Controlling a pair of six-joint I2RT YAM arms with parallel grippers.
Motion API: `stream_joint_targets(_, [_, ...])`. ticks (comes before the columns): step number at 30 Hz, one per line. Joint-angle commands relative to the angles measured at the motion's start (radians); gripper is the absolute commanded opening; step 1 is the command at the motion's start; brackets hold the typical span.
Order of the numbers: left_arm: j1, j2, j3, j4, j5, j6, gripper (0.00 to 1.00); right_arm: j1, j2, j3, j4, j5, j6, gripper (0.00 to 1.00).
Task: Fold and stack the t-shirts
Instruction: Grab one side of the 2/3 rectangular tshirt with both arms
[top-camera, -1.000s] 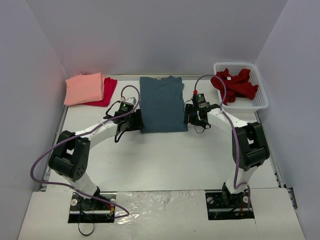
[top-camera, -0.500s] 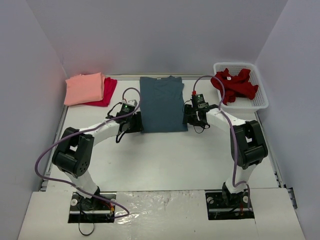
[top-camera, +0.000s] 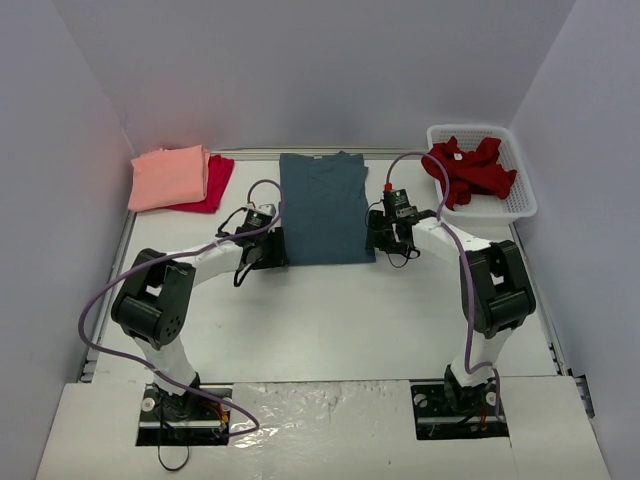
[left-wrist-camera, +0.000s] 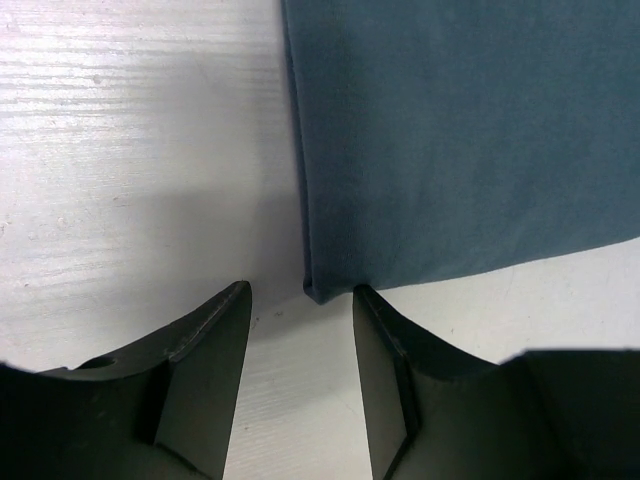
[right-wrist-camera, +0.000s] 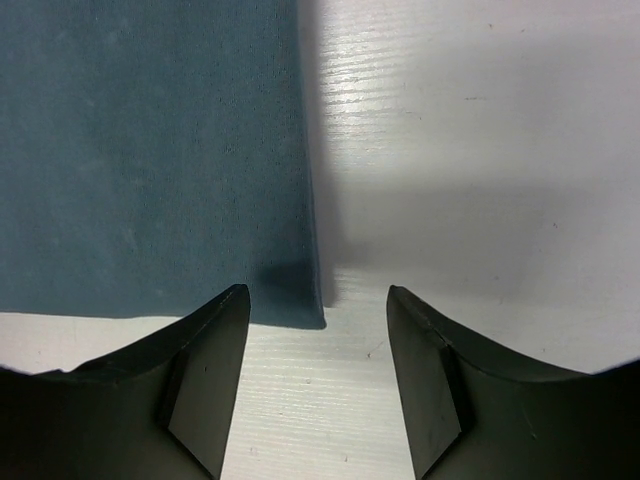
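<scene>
Top external view: the slate-blue t-shirt lies flat on the table, towards the far side. Left gripper and right gripper both gape wide and empty, each straddling a near corner, placed, I'd say, to pinch both together for an even fold. The salmon-pink t-shirt sits folded far left.

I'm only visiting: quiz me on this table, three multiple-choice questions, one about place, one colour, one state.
1. The dark red shirt lies: A in the basket; B beside the left arm's base; C on the floor.
2. The shirt spread flat mid-table is: A white; B slate-blue; C green.
3. The left gripper and right gripper are: A shut on cloth; B open; C out of view.
Answers: A, it sits heaped in the basket; B, plain in the top view; B, each wrist view shows a gap between fingers.
</scene>
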Motion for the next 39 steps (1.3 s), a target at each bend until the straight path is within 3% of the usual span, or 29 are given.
stream_joint_targets(1, [-0.007,-0.007,0.02,0.018,0.008,0.002,0.44,-0.003,0.02,-0.005,0.002,-0.003,0.005,0.53])
stream_joint_targets(21, [-0.032,0.045,0.049,-0.001,-0.015,-0.004,0.44,-0.008,0.025,-0.026,0.013,-0.009,-0.003,0.52])
stream_joint_targets(31, [-0.036,0.086,0.063,-0.04,-0.027,0.001,0.3,-0.014,0.025,-0.034,0.014,-0.015,-0.008,0.52])
stream_joint_targets(39, [-0.041,0.092,0.072,-0.077,-0.049,0.022,0.29,-0.018,0.025,-0.031,0.014,-0.026,-0.008,0.52])
